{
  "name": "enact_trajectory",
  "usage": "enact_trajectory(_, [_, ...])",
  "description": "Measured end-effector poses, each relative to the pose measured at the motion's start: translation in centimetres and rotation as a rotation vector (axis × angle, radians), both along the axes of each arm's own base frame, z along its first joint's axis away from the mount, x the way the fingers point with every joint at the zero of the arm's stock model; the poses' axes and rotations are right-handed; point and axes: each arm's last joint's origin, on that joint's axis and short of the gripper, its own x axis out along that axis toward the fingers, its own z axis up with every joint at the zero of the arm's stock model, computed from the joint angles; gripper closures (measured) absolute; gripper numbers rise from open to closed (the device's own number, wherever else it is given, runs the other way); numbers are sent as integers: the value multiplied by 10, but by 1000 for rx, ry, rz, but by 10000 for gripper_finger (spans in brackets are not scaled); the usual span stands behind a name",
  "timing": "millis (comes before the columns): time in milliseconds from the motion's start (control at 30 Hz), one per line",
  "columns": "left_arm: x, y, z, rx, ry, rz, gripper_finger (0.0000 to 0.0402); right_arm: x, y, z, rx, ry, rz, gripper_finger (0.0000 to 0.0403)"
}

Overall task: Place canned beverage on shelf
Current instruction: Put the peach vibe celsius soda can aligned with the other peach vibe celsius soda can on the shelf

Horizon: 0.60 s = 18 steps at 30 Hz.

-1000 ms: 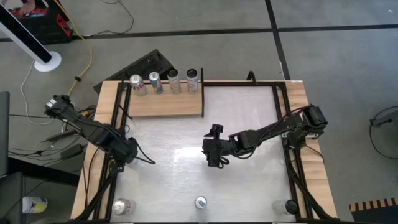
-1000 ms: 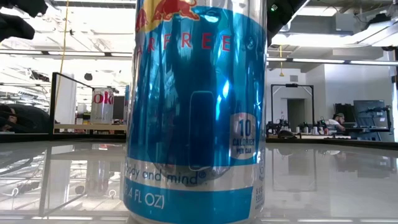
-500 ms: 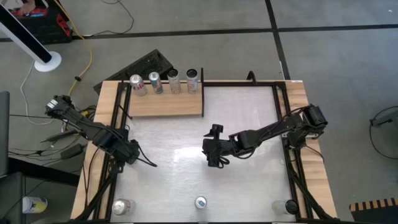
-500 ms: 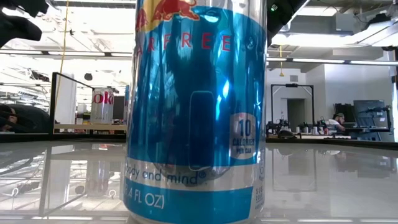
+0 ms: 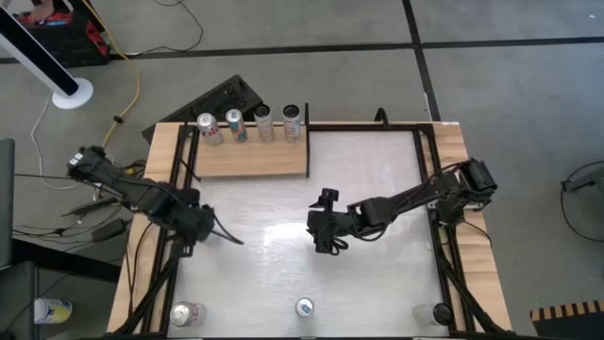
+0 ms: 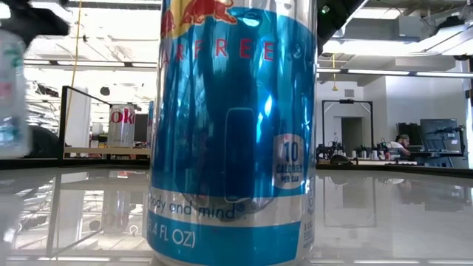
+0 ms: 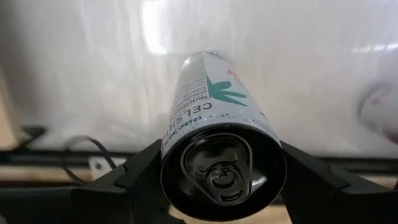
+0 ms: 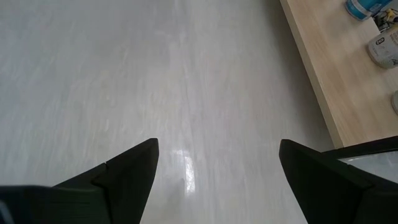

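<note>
Spanning the white table's (image 5: 377,179) far-left corner, the shelf (image 5: 251,159) carries four cans (image 5: 247,125). Open-jawed, the right gripper (image 5: 321,227) hovers mid-table; the left gripper (image 5: 203,225), near the left edge, clamps a Celsius can (image 7: 214,137).

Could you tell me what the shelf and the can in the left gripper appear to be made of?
The shelf looks like pale, unpainted wood with a matte finish; grain lines show in the right wrist view. The can between the left gripper fingers looks like thin metal, probably aluminium: a shiny pull-tab end and a glossy white printed wall.
</note>
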Motion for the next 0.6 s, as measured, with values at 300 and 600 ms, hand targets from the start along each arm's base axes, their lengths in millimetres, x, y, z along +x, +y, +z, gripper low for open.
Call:
enact_trajectory(300, [22, 48, 31, 170, -129, -38, 164, 2, -12, 0, 0, 0, -33, 44])
enact_trajectory(600, [86, 119, 59, 294, -100, -190, 164, 3, -21, -1, -18, 15, -43, 44])
